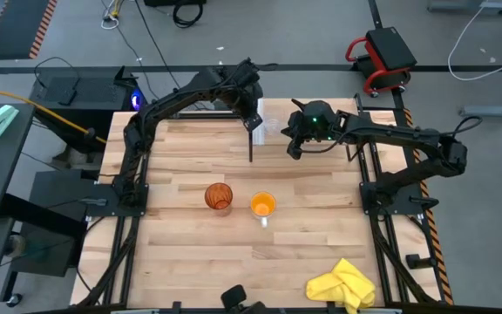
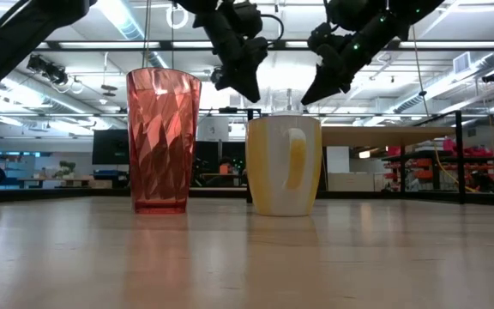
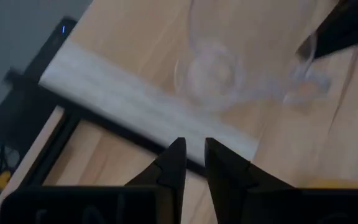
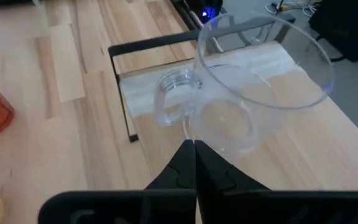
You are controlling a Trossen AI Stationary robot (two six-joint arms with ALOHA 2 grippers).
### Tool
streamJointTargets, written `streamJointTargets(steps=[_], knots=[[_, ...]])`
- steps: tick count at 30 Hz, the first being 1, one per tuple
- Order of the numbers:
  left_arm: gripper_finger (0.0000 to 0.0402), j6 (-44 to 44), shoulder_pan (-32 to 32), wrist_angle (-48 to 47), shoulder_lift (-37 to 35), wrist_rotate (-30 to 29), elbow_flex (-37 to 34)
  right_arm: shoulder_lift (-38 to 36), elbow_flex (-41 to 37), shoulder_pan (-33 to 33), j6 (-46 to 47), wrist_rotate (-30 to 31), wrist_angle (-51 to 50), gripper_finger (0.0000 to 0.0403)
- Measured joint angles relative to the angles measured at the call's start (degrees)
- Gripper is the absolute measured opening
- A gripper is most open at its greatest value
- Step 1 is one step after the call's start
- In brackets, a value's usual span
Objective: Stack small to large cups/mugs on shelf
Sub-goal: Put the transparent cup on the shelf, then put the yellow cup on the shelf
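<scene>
Overhead and table-level views of a two-arm robot at a wooden table (image 1: 190, 253). At the left, the left arm reaches over the far edge of the table to the shelf (image 1: 225, 129), a raised pale wooden board with a white end on a black frame. The left gripper (image 1: 256, 122) hangs above the white end of the shelf; its two dark fingers (image 3: 176, 163) stand a narrow gap apart, with nothing between them. Just beyond that gripper, the glass cup (image 3: 213, 78) is on the shelf, on the wood beside the white end; in the right wrist view the same clear cup (image 4: 232, 106) appears tilted, its wide rim toward the camera and its handle to one side.

Nearer the front, in the middle of the table, the tumbler (image 1: 219, 196) stands upright, ribbed and translucent amber-red. Just to its right, apart from it, stands the mug (image 1: 263, 206), orange inside and cream outside with a pale handle; in the table-level view the tumbler (image 2: 162, 142) is taller than the mug (image 2: 284, 165).

At the right, the right gripper (image 1: 293, 148) hovers above the shelf, its fingers (image 4: 185, 163) pressed together, gripping nothing, with the glass cup just ahead of them. A yellow cloth (image 1: 342, 284) lies crumpled at the front right corner.
</scene>
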Motion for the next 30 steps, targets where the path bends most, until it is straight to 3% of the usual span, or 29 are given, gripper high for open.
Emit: streamJointTargets(steps=[15,23,30], knots=[[0.0053,-2.2,-2.7,-21.5,-1.2,-0.4,7.6,-13.7,0.0,4.7,11.3,-1.3,-11.2,0.0018],[0.0048,-8.4,-9.5,-24.1,-5.8,-4.1,7.6,-20.1,0.0,15.3,20.7,-1.6,-17.1,0.0019],[0.0050,-16.1,-21.0,-24.1,-10.2,-11.9,7.7,-21.3,0.0,27.2,31.7,1.5,-22.4,0.0019]])
